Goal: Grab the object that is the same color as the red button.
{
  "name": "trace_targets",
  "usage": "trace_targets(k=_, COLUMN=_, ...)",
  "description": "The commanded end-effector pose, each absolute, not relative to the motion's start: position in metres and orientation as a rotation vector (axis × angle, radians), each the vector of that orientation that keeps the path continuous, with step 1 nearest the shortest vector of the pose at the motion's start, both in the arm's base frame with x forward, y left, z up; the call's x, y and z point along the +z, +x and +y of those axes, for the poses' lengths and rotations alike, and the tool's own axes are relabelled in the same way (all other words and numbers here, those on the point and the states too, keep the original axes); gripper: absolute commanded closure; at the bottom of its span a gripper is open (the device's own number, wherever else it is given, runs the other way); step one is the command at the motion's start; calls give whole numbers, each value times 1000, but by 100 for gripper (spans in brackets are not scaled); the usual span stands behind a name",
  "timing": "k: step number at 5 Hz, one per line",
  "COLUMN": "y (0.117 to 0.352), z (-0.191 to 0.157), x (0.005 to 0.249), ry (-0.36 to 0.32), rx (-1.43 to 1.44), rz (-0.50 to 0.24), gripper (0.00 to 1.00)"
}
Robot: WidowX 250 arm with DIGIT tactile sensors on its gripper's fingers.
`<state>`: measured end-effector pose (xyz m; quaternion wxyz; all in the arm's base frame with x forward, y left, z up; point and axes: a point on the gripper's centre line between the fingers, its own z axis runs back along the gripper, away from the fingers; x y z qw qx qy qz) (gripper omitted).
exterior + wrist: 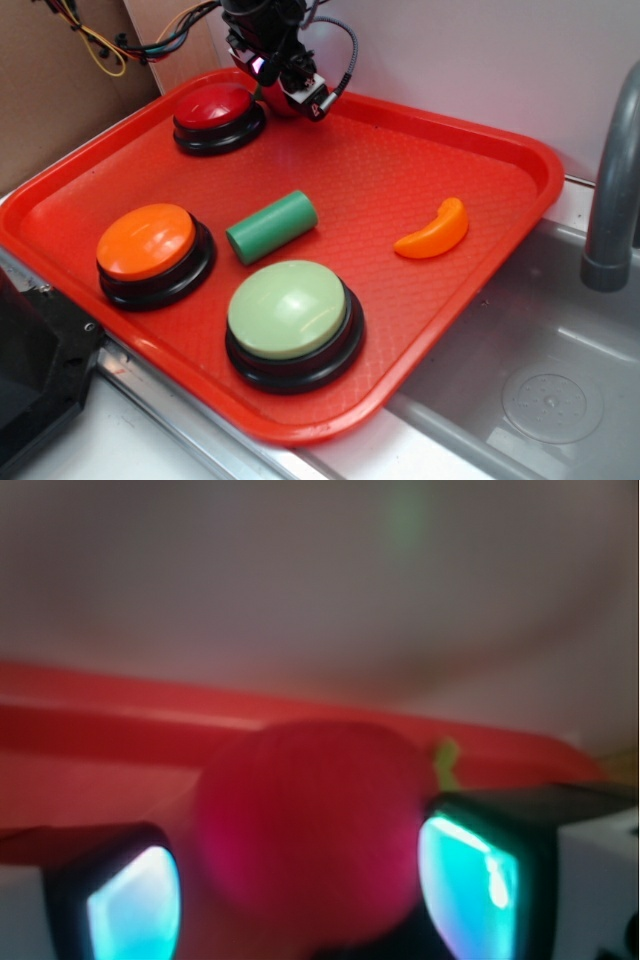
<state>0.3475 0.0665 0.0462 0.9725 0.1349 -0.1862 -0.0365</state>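
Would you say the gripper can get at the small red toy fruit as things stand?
Probably yes: the gripper already straddles the red toy fruit, a finger on each side and nothing between; whether the pads touch is unclear.

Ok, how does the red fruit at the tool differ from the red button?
The red fruit is small, round and matte with a green bit; the red button is a bigger, glossy dome on a black base. The fruit sits between the fingers of the tool; the button stands free on the tray. Both are red.
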Motion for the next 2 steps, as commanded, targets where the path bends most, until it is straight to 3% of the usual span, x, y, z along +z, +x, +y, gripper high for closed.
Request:
trace_targets(k=1, y=366, z=75, x=55, ry=277, rx=-135, rz=-399, gripper=0)
trace_targets(k=2, y=362, z=74, x=57, ry=268, rx=-151, rz=-396, gripper=100)
